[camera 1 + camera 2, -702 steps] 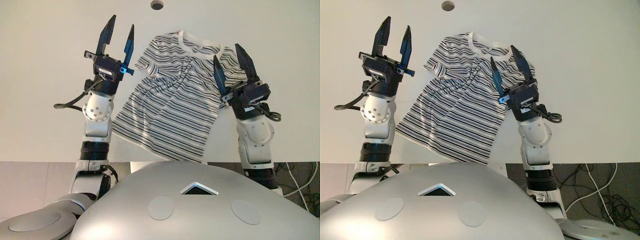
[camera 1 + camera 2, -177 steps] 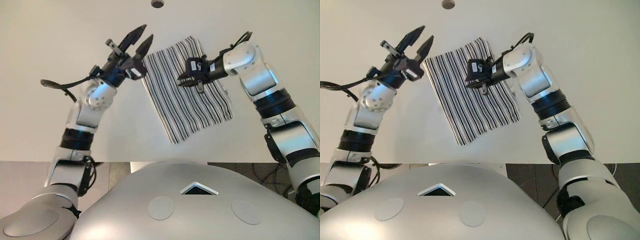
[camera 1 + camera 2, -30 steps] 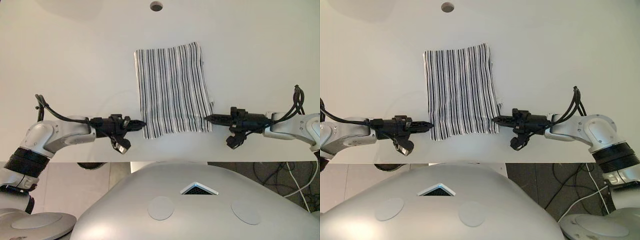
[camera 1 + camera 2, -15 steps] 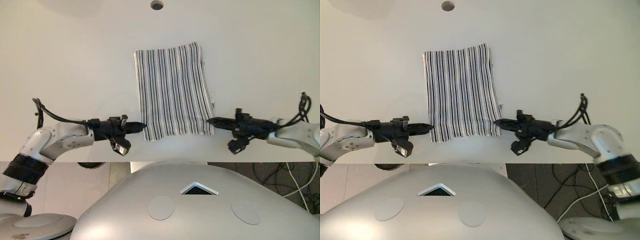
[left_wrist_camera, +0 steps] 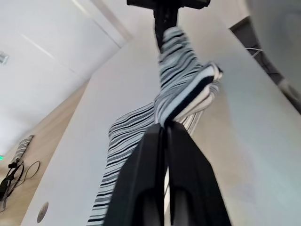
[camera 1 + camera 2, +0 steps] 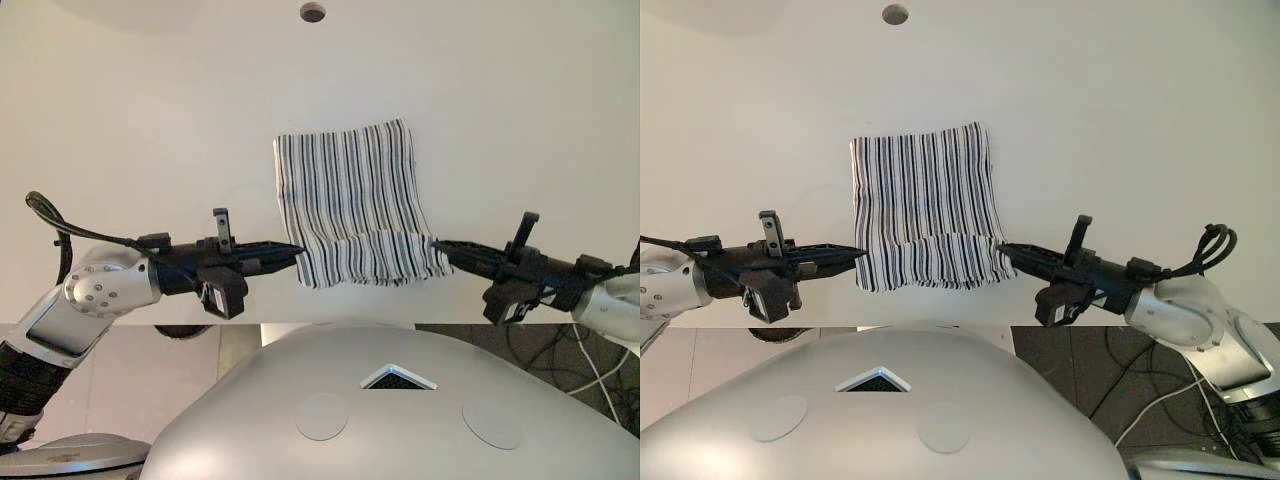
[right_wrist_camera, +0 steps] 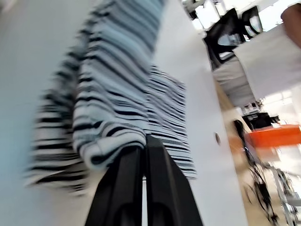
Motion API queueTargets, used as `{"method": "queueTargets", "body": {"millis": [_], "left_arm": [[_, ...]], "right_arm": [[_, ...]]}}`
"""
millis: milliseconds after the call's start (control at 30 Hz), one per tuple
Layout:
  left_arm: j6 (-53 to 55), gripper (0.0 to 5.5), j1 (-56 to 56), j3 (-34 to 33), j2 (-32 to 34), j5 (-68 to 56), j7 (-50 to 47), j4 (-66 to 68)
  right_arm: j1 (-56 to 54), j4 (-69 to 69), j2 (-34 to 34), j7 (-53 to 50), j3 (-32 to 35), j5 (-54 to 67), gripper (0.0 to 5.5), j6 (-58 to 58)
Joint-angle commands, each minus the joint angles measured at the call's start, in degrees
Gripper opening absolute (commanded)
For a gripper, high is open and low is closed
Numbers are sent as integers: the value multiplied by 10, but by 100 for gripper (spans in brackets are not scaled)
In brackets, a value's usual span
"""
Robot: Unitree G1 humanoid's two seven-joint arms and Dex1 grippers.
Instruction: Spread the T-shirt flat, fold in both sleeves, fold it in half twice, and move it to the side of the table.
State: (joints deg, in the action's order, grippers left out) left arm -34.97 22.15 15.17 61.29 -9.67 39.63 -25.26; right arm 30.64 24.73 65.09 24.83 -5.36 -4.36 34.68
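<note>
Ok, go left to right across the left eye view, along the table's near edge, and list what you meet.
left gripper, pinching the near left corner → folded striped T-shirt → right gripper, pinching the near right corner

This looks like an office or lab workroom. A plain white counter [image 6: 520, 120] has a round cable port [image 6: 313, 12] near its far edge. Loose cables [image 6: 1110, 362] trail over the dark floor beside it, and light wood flooring [image 5: 44, 160] lies farther out. Black office chairs [image 7: 229, 29] and an orange box-like object [image 7: 277, 136] stand in the bright room behind.
</note>
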Motion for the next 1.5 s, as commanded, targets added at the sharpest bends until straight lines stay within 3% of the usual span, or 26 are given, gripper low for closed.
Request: {"method": "queueTargets", "body": {"millis": [33,300,633,967,1033,1167,1267,1433,1500], "left_arm": [[19,0,-46,-10,-51,39,-4,50],[56,0,-180,-29,-177,137,-64,221],[156,0,-275,-46,-301,119,-107,292],[228,0,-385,-23,-388,212,-195,527],[229,0,-404,9,-393,259,-214,611],[208,83,-425,39,-401,299,-244,699],[197,131,-433,49,-410,300,-254,725],[187,221,-439,55,-420,295,-262,754],[179,255,-435,62,-424,298,-266,762]], "right_arm": [[-106,-15,-41,47,-16,31,2,-66],[-340,-173,-157,154,-99,5,2,-150],[-534,-445,-279,208,-142,-32,2,-149],[-553,-576,-333,205,-160,-67,2,-84],[-537,-555,-337,216,-159,-59,40,-88],[-518,-527,-347,197,-140,-53,116,-87],[-498,-500,-352,144,-94,-39,118,-122],[-432,-358,-367,14,36,9,118,-191],[-408,-280,-386,22,38,51,118,-206]]}}
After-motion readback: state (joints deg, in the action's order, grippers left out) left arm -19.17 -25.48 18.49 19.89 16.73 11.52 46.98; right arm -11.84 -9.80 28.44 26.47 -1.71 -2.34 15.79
